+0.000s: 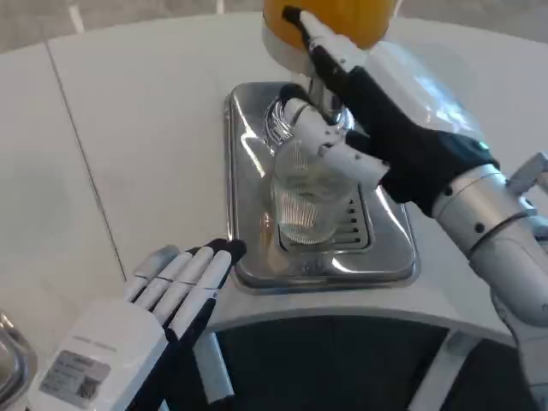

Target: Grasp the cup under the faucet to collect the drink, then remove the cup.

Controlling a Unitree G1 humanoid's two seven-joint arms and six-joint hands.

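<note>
A clear ribbed cup (pixel 304 205) stands upright on the chrome drip tray (pixel 248 145), below the orange drink tank (pixel 351 17). My right hand (pixel 385 128) reaches in from the right and is open above the cup, with white fingers near the faucet. One finger of that hand stretches up against the tank's base, where the faucet is mostly hidden behind it. No drink is in the cup. My left hand (pixel 171 291) lies at the lower left with straight fingers, holding nothing, its tips near the tray's front left corner.
The white table (pixel 128 111) spreads to the left and back. A dark gap (pixel 342 360) lies under the table's white front edge. A bit of shiny metal (pixel 10 364) shows at the bottom left corner.
</note>
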